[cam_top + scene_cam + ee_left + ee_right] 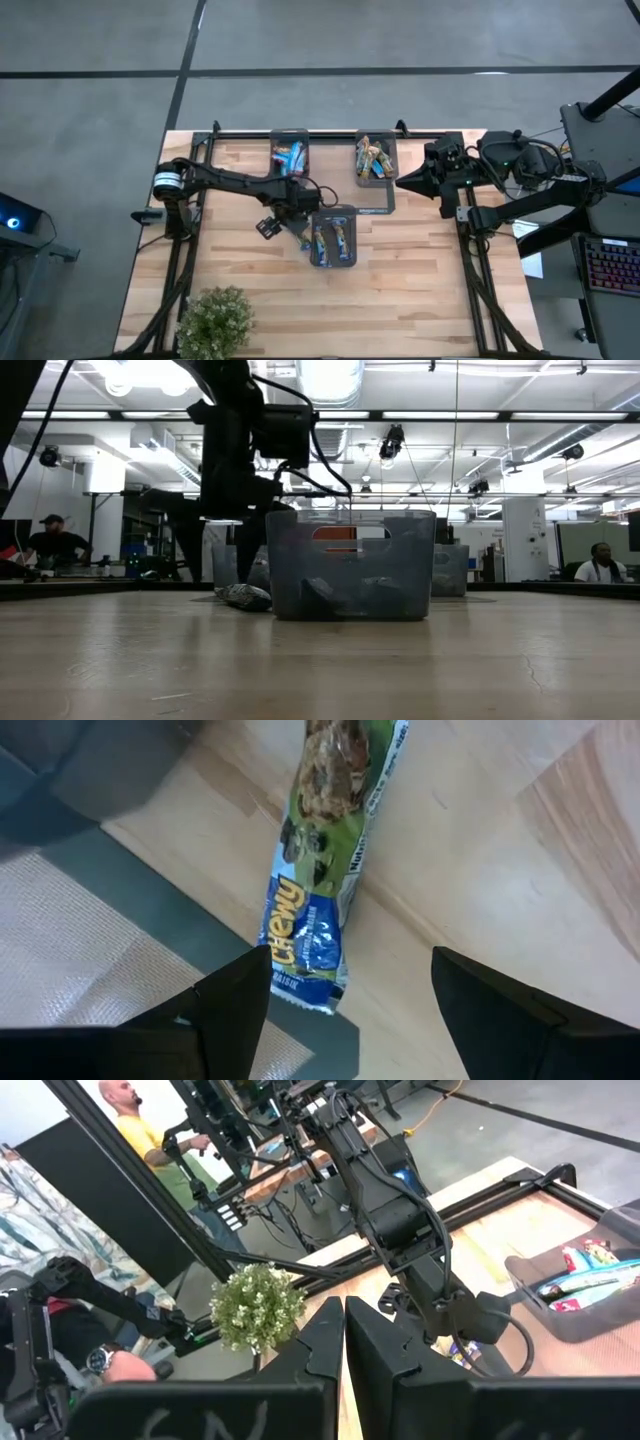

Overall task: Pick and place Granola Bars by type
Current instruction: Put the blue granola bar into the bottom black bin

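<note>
Pick step. Left gripper (340, 995) spread wide, empty, over a green-blue bar (322, 870) lying on the table (520, 850) just beside the near tray (334, 240). Next — descend, straddle it, close. Right gripper (344, 1330) clenched, parked at the right edge.

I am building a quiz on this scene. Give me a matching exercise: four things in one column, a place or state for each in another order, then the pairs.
Things:
1. left gripper
2. right gripper
3. plant
4. green bar

Places or states:
A. shut, parked at the table's right side
B. lying on the wood beside a tray
C. open, over the green bar
D. at the table's near left corner

Pairs: 1-C, 2-A, 3-D, 4-B
</note>
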You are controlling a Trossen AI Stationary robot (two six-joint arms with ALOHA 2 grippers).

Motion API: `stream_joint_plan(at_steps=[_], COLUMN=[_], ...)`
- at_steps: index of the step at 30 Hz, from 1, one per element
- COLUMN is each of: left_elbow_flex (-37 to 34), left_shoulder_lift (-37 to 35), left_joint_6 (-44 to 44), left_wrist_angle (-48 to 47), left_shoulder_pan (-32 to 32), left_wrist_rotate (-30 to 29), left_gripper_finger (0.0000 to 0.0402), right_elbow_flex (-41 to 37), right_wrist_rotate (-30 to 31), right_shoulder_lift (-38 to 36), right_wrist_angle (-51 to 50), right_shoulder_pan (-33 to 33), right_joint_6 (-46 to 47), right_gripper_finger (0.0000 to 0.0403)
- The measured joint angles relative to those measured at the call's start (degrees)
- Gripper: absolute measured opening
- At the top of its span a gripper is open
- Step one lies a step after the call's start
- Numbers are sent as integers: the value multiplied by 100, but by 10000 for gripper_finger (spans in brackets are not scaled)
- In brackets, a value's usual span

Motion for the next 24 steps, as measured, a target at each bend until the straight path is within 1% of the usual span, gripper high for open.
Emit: stream_joint_plan(at_steps=[3, 6, 10, 13, 18, 24], left_elbow_flex=[-59, -66, -70, -103, -267, -570], left_shoulder_lift=[-1, 3, 2, 2, 4, 7], left_joint_6=[129, 232, 262, 447, 666, 672], left_wrist_angle=[101, 394, 601, 649, 916, 1242], left_shoulder_pan=[0, 1, 4, 4, 11, 22], left_wrist_rotate=[-27, -224, -238, -240, -236, -235], left_gripper_finger=[257, 257, 257, 257, 257, 257], right_elbow_flex=[0, 0, 0, 0, 0, -2], right_wrist_rotate=[0, -2, -1, 0, 0, 2], right_shoulder_lift=[-2, 0, 0, -2, 10, 52], right_wrist_angle=[0, 0, 0, 0, 4, 13], right_shoulder_pan=[0, 0, 0, 0, 0, 0], right_joint_6=[7, 20, 123, 129, 129, 127], right_gripper_finger=[8, 8, 8, 8, 8, 8])
